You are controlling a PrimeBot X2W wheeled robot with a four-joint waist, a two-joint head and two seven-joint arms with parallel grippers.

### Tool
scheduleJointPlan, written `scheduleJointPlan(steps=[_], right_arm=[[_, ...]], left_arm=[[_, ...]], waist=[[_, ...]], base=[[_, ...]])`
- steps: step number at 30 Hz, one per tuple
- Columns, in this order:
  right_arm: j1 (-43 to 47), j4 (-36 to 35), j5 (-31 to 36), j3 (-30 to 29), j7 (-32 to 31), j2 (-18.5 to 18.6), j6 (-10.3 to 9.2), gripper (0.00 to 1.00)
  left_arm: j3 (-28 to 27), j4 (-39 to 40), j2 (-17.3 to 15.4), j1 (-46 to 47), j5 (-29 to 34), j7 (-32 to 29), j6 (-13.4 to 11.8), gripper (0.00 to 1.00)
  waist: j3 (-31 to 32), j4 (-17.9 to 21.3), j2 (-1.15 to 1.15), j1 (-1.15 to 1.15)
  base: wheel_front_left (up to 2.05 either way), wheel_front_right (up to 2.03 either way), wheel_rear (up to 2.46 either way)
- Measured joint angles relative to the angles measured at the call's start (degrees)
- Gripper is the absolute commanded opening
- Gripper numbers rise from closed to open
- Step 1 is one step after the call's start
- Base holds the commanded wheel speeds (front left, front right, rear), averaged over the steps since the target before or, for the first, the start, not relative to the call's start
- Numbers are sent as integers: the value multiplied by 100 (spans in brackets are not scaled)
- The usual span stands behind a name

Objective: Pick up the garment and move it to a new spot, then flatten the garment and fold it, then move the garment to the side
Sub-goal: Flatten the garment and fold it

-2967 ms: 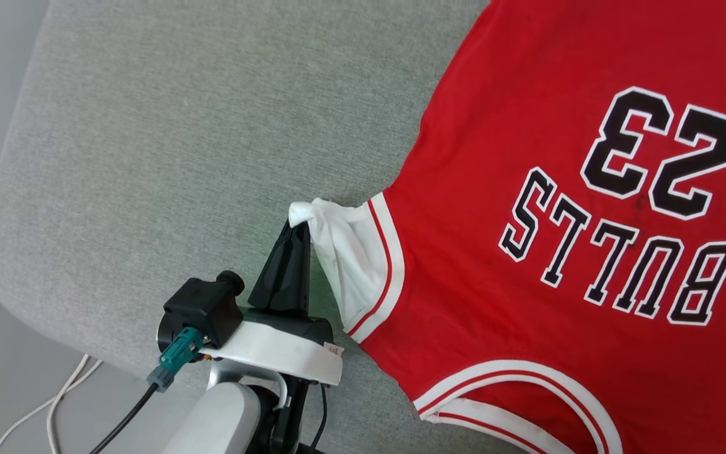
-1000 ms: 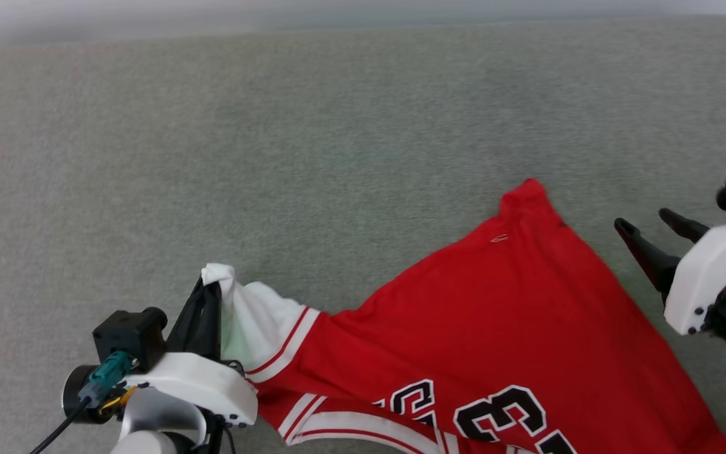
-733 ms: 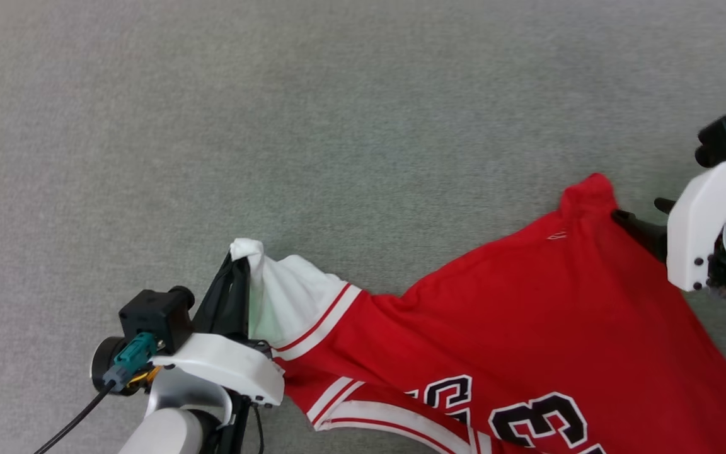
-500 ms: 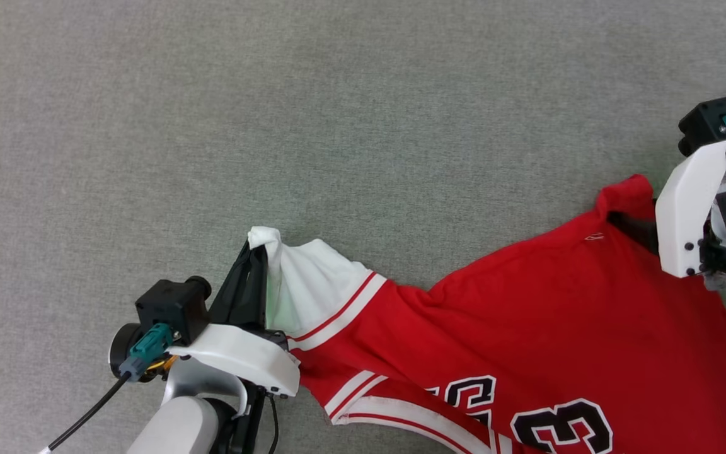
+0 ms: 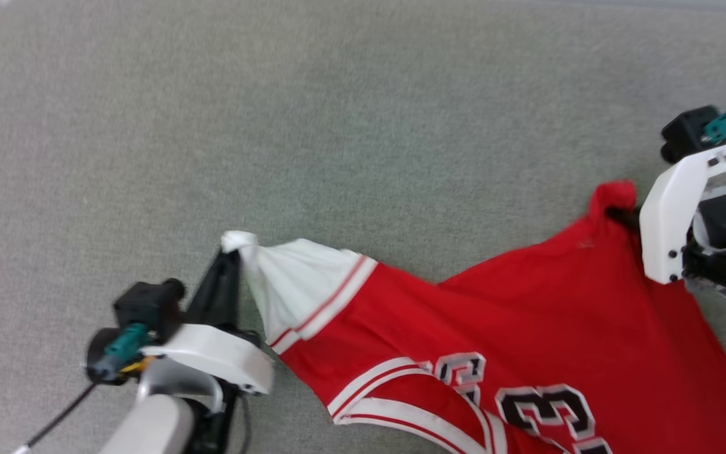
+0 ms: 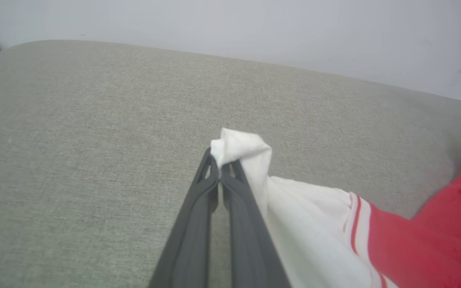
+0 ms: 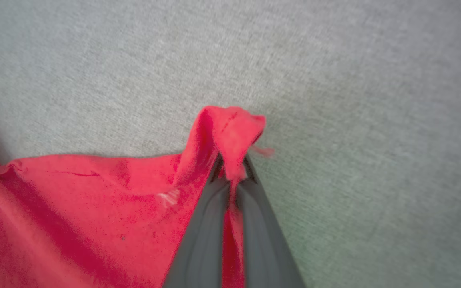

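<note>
— Since you stand closer, how does the garment [image 5: 527, 328] look?

— Bright red jersey with a white sleeve panel edged in red and white stripes. Black, white-outlined numbers show near the bottom of the head view. It lies on the grey cushion [image 5: 338, 126], drawn out between two raised corners.

— And the pincers?

— The left gripper [image 6: 218, 176] is clenched on the bunched white sleeve tip. The right gripper [image 7: 232, 168] is clamped on a red corner, with cloth pinched between its fingers.

— Room to move?

— Plenty of bare cushion beyond the shirt and to the left. The cushion's rounded corner shows far left, and a pale wall [image 6: 254, 32] stands behind its far edge.
</note>
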State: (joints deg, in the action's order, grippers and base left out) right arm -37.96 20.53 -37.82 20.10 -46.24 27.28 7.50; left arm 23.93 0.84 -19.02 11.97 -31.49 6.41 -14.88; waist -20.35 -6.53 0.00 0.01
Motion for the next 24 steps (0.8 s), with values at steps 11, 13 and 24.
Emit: scheduleJointPlan(steps=[11,13,24], right_arm=[[-52,-27,389,-452,1915,-80,2,0],[-143,4,456,-537,2143,-134,2,0],[-1545,435,864,-1116,3003,-537,2,0]], left_arm=[[-687,-54,-645,977,-281,-299,219,0],[-725,-205,-662,1433,-276,-356,292,0],[-838,-1717,-352,3984,-457,-409,719,0]], waist=[[717,350,0,0],[812,435,0,0],[808,855,0,0]], base=[[0,0,0],[0,0,0],[0,0,0]])
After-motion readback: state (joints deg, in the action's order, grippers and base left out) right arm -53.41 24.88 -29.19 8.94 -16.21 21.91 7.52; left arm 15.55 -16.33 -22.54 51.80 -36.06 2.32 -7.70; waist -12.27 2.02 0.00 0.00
